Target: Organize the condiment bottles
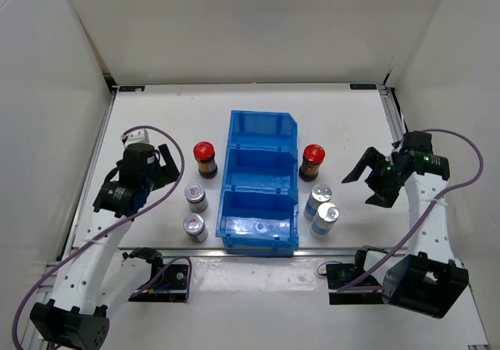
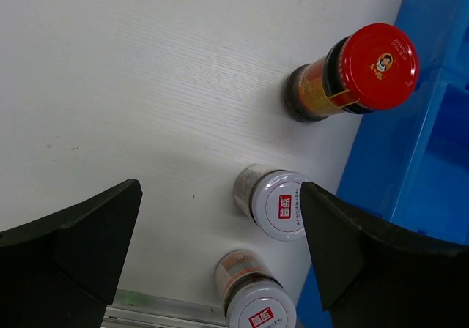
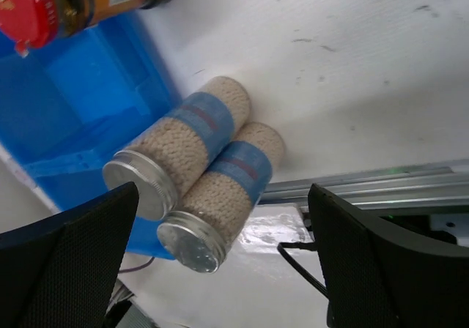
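All the condiment bottles stand upright on the white table around the blue bin [image 1: 231,143]. To its left are a dark red-capped bottle [image 1: 205,158] [image 2: 366,72] and two short silver-capped ones [image 1: 195,197] [image 1: 194,226]. To its right are a second red-capped bottle [image 1: 313,160] and two pale blue-banded bottles [image 1: 318,200] [image 1: 324,219], touching each other. My left gripper [image 1: 166,166] [image 2: 220,196] hovers open left of the short bottles [image 2: 278,203] [image 2: 256,306]. My right gripper [image 1: 366,186] [image 3: 223,192] is open, right of the pale bottles [image 3: 183,145] [image 3: 227,189], holding nothing.
The bin's three compartments show no bottles inside. White enclosure walls close in the table at the left, right and back. An aluminium rail [image 3: 366,185] runs along the front edge, with cables [image 1: 367,276] and the arm bases beyond it.
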Motion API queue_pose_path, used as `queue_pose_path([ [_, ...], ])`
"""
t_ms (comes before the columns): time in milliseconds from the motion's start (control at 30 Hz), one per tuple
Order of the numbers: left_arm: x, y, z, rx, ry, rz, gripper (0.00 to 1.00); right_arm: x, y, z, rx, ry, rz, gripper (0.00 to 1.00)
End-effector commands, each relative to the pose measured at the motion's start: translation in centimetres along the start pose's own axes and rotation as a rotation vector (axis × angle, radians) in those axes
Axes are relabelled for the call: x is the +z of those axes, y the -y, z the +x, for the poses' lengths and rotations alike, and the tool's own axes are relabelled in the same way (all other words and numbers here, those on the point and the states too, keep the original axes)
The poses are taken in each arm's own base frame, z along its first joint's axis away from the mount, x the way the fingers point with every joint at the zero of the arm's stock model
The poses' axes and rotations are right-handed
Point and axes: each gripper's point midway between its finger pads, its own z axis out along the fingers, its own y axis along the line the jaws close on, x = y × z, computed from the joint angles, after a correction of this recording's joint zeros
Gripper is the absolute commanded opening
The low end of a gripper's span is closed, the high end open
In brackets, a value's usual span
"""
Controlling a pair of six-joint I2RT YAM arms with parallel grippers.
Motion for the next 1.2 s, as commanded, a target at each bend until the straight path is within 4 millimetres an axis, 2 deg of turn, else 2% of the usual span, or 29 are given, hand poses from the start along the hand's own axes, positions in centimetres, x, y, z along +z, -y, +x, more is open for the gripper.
queue_pose_path([
  [0,0.0,0.5,-0.5,-0.014,0.028,0.019,1.00,-1.0,1.5,-2.0,0.009,0.061,0.132,0.99],
  [67,0.1,0.4,-0.9,-0.001,0.035,0.009,1.00,-1.6,2.9,-3.0,0.067,0.079,0.242,0.99],
  [167,0.0,0.8,-0.7,0.009,0.023,0.033,1.00,-1.9,4.1,-4.1,0.126,0.015,0.326,0.99],
  [300,-0.3,1.7,-1.1,0.003,0.028,0.080,1.00,-2.4,6.3,-4.2,0.180,-0.089,0.486,0.99],
  [367,-0.5,2.1,-1.3,0.013,0.028,0.104,1.00,-2.3,5.9,-4.6,0.105,-0.096,0.466,0.99],
  [500,-0.6,2.2,-1.0,0.016,0.013,0.111,1.00,-1.7,2.0,-6.1,-0.082,0.002,0.337,0.99],
  [533,-0.4,2.1,-0.6,0.019,0.002,0.106,1.00,-1.3,0.3,-6.3,-0.150,0.020,0.308,0.99],
  [600,-0.2,2.0,-0.2,0.010,-0.007,0.102,1.00,-1.2,-1.1,-6.0,-0.210,0.036,0.295,0.99],
  [667,0.5,2.1,0.6,0.019,-0.044,0.097,1.00,-0.1,-3.2,-5.9,-0.303,0.045,0.274,0.99],
  [700,0.5,2.2,1.1,0.031,-0.062,0.114,1.00,0.4,-4.5,-5.2,-0.370,0.044,0.266,0.99],
  [800,1.0,2.6,1.4,0.044,-0.082,0.125,1.00,1.3,-7.2,-5.3,-0.489,0.092,0.225,0.99],
  [933,1.6,2.7,1.6,0.048,-0.095,0.118,1.00,4.4,-10.1,-4.9,-0.604,0.054,0.138,0.99],
  [1000,1.9,2.8,1.5,0.051,-0.107,0.112,1.00,5.9,-11.9,-5.5,-0.675,0.065,0.123,0.99],
  [1033,1.9,2.7,1.7,0.053,-0.115,0.108,1.00,7.1,-11.8,-5.7,-0.689,0.043,0.153,0.99],
  [1167,2.1,2.9,1.9,0.058,-0.143,0.106,1.00,9.4,-13.3,-7.7,-0.732,0.046,0.175,0.99],
])
